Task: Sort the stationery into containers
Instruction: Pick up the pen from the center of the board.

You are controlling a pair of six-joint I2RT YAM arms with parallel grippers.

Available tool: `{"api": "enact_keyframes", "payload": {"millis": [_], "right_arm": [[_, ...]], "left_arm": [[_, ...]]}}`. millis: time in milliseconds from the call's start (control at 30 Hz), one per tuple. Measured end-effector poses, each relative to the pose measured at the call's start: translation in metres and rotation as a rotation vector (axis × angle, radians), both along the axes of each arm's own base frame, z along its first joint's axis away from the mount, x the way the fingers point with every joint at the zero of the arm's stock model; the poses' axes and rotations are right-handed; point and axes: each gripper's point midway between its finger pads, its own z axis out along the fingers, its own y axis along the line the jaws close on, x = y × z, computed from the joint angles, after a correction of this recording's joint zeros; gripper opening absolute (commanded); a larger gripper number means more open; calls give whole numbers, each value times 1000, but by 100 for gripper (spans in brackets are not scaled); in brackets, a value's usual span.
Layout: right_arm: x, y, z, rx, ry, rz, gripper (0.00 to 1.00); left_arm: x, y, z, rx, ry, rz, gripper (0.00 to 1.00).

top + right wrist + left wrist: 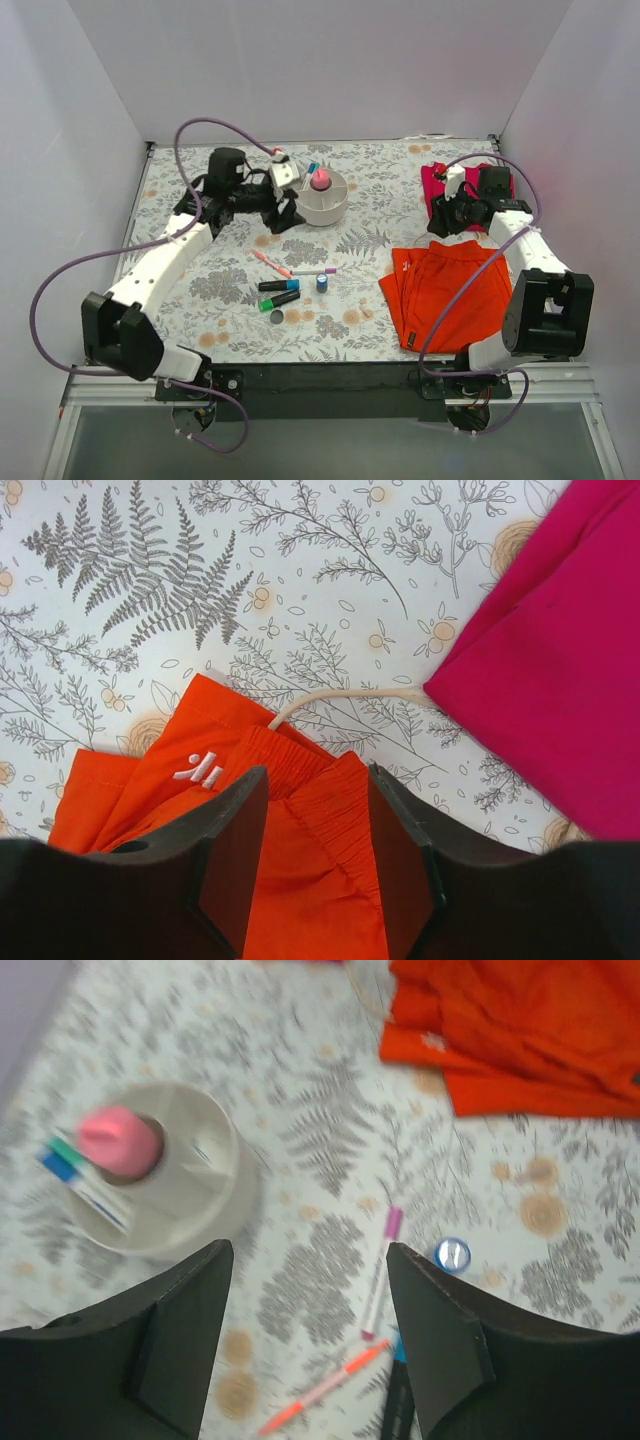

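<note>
The round off-white bowl point(330, 208) stands at the back middle of the table. It holds the pink-capped bottle point(320, 181) and pens with blue and green ends point(85, 1185). On the mat lie an orange-pink pen point(272, 264), a thin white pen with a purple cap point(313, 271), a small blue cylinder point(322, 283), a black marker with a blue cap point(278, 286) and a black marker with a green cap point(279, 300). My left gripper point(283, 218) is open and empty, just left of the bowl point(215, 1175). My right gripper point(440, 218) is open and empty over the orange cloth point(310, 880).
A folded orange cloth point(450, 290) lies at the right. A magenta cloth point(435, 180) lies behind it by the right wrist. A small dark round cap point(276, 317) sits near the markers. White walls enclose the flowered mat point(370, 240).
</note>
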Motion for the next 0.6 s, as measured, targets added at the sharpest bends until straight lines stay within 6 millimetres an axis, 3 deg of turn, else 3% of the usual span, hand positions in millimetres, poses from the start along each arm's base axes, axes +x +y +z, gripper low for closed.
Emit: {"api": "enact_keyframes", "payload": {"millis": [133,233,400,600], "right_arm": [[0,4,-4,-1,-5,46,60],[0,7,-1,-5,-25,78,59],[-2,13,8,3,-58,100,59],[-10,16,14,18,-85,107,58]], "left_arm": [[-17,5,-107,197,258,-18,66],[-32,15,-153,310,371,-21,66],[-45,11,-171,394,376,-73,75],[-44,-3,-198,469,408,-103,69]]}}
